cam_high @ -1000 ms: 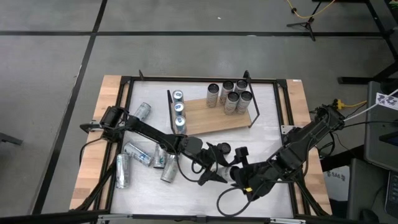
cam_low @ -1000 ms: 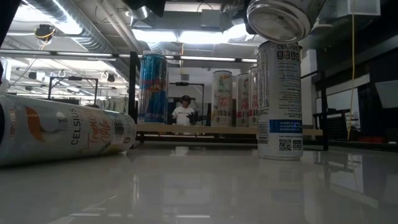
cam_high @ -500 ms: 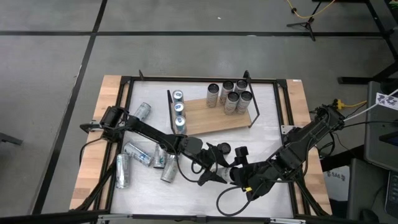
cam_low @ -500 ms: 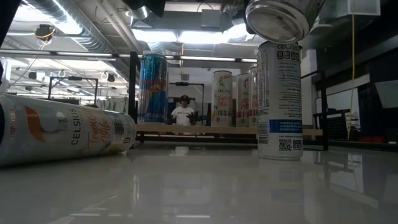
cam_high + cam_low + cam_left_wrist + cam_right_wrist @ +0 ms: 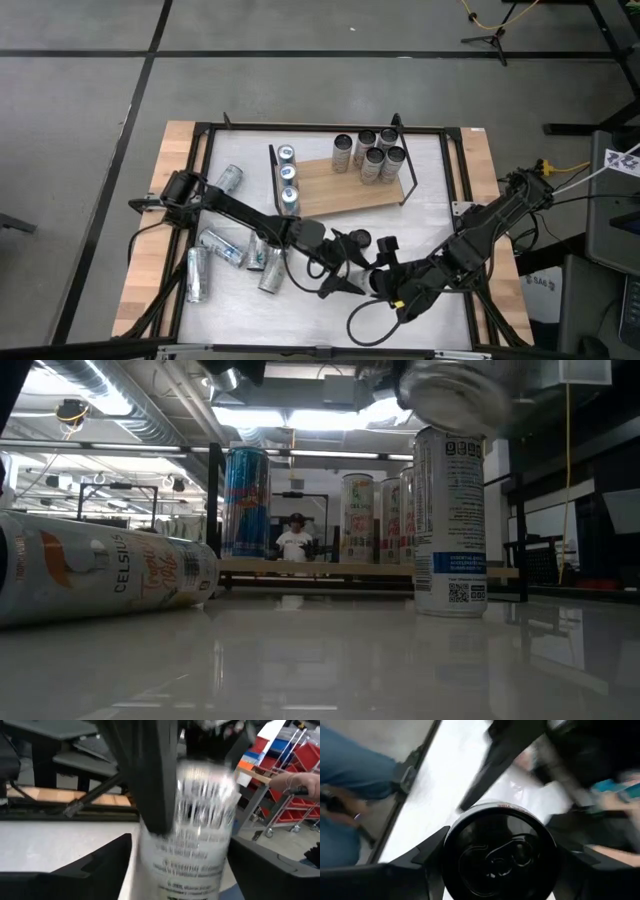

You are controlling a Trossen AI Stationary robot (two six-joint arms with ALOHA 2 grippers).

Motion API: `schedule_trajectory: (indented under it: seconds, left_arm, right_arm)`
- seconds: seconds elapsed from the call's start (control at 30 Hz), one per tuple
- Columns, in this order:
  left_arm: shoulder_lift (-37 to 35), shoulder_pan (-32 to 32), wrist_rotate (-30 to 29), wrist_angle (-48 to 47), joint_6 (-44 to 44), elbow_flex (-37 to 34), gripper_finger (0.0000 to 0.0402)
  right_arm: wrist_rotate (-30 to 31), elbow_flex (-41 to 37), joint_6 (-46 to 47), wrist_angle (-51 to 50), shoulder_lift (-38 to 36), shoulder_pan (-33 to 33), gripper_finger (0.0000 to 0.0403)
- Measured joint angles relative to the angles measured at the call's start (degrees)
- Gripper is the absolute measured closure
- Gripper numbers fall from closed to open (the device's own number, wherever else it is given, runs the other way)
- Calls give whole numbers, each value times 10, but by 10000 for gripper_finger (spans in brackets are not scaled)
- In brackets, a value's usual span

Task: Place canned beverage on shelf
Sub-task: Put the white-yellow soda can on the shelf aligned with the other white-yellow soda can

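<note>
- A can (image 5: 200, 830) hung between the two grippers above the near middle of the worktop (image 5: 440, 200), blurred where half a second earlier it was sharp.
- The right gripper (image 5: 385, 280) gripped its end; the left gripper (image 5: 345, 262) had jaws spread around it, contact unclear.
- The shelf (image 5: 345, 190) lay well beyond, so placing remained.
</note>
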Motion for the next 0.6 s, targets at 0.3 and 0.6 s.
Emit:
schedule_trajectory:
  seconds: [0.3, 0.6]
  left_arm:
    - [-1, 6, 32, -36, -2, 1, 43]
    - [-1, 14, 168, -99, -30, 1, 48]
  right_arm:
    - [-33, 5, 2, -2, 1, -8, 152]
    - [-58, 61, -1, -16, 1, -19, 152]
